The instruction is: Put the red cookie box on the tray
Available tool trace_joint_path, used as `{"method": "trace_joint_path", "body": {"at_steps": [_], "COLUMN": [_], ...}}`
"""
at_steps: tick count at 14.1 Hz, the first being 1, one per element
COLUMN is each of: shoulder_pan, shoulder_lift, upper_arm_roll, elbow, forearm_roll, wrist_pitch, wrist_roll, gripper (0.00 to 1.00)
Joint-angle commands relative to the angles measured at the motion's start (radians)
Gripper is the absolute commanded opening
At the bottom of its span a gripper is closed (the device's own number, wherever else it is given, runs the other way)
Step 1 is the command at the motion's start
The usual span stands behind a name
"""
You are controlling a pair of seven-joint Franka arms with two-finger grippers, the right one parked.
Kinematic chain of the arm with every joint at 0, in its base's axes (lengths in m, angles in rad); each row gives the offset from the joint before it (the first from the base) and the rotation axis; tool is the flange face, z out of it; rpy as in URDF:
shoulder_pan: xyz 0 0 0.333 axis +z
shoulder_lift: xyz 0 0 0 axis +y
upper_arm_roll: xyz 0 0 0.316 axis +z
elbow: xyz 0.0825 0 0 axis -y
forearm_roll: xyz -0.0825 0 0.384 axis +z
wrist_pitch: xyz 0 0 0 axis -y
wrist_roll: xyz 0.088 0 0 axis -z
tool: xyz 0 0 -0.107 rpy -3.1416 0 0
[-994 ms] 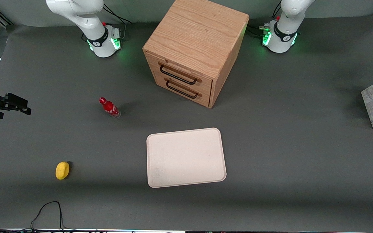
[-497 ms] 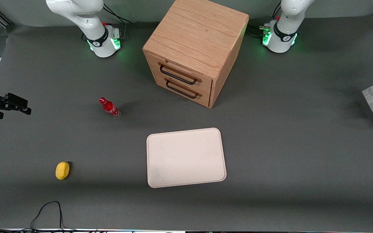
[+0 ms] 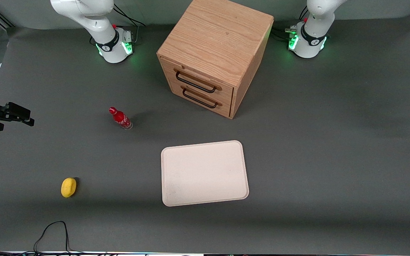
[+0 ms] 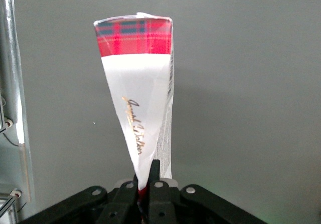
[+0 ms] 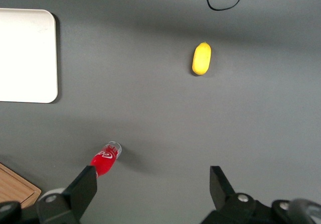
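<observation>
In the left wrist view my left gripper is shut on the thin edge of the red cookie box. The box stands out from the jaws, showing a white face with gold script and a red tartan band at its outer end, above the grey table. Gripper and box are outside the front view, toward the working arm's end of the table. The tray, pale beige-pink with a low rim, lies flat nearer the front camera than the cabinet; it also shows in the right wrist view.
A wooden two-drawer cabinet stands at the table's back middle. A small red bottle stands toward the parked arm's end, with a yellow object nearer the camera. A black cable lies at the front edge.
The red cookie box, held at the working arm's edge of the front view, has gone out of that view altogether. Nothing else has moved.
</observation>
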Motion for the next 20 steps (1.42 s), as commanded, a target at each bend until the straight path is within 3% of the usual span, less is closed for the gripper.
{"method": "trace_joint_path", "body": {"at_steps": [1,8,10,15,20], "shoulder_pan": [-0.071,-0.482,-0.584,-0.774,-0.895], "shoulder_lift": [0.023,-0.021,-0.007,0.173,0.330], "upper_arm_roll": [0.008,-0.015,-0.050,-0.167,-0.176], "elbow": [0.104,0.138,0.141,0.256,0.305], "forearm_roll": [0.014,-0.002,-0.050,-0.086,-0.085], "wrist_pitch": [-0.124,-0.221,-0.211,-0.090,0.114], "wrist_roll": [-0.083,-0.585,-0.757,-1.093,-1.169], "gripper": [0.04,0.04,0.04,0.03,0.03]}}
